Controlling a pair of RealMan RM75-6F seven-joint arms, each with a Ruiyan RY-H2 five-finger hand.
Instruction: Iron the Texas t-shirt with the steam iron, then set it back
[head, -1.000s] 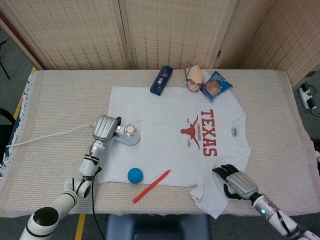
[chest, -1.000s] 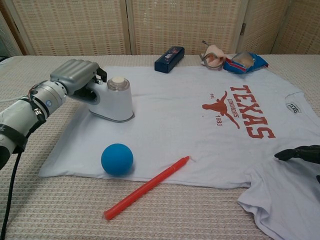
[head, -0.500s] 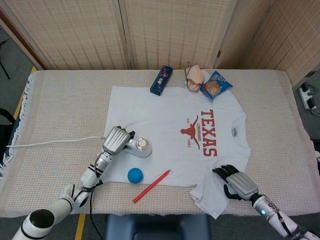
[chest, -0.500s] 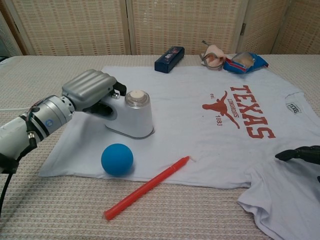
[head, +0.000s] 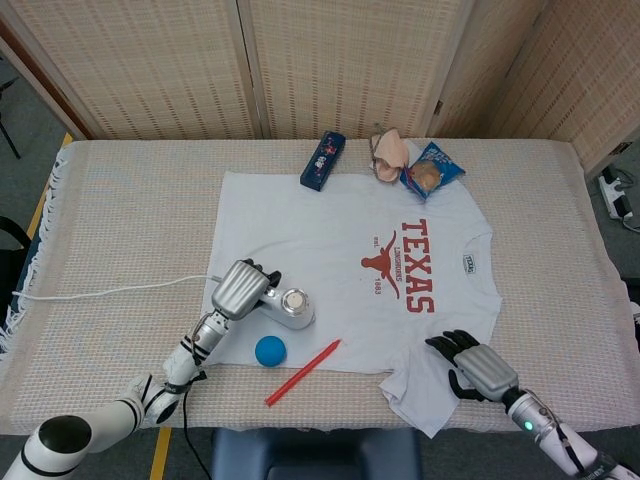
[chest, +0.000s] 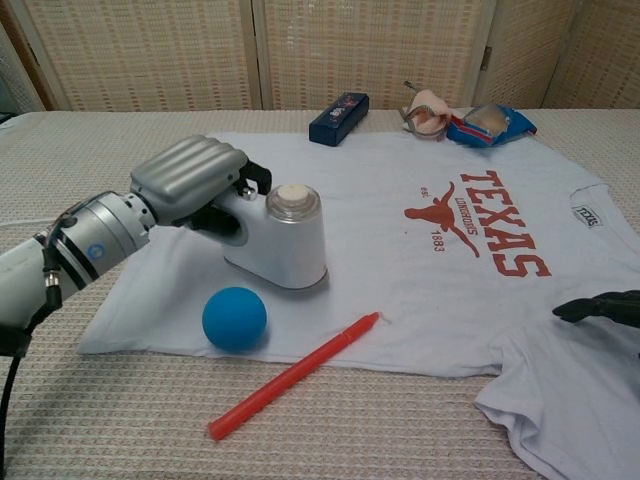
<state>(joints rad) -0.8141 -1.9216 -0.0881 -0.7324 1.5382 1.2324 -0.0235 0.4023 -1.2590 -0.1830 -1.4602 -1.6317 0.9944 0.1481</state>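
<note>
The left hand (head: 241, 289) sits left of centre in the head view, its fingers wrapped over the handle of the one steam iron (head: 287, 307), which stands flat on the lower left part of the t-shirt (head: 330, 240). In the chest view the same hand (chest: 190, 179) covers the back of the iron (chest: 280, 245), so the handle itself is hidden; only the white body and the round cap on top show. A single white cord (head: 110, 291) runs from the iron toward the left edge of the frame.

The shirt lies spread across the middle of the table (head: 130, 200), its red TEXAS print (head: 415, 265) right of centre. The right hand (head: 475, 367) rests at the lower right of the head view, its dark fingers spread on the shirt's sleeve and gripping nothing. In the chest view only its dark fingertips (chest: 600, 306) enter at the right edge, the rest cut off.

Just below the iron lie one blue ball (head: 270, 350) and one red candle (head: 302, 372), the candle crossing the shirt's bottom hem. Along the top hem sit one dark blue box (head: 323, 159), one pinkish object (head: 390, 152) too small to identify, and one blue snack bag (head: 432, 170).
</note>
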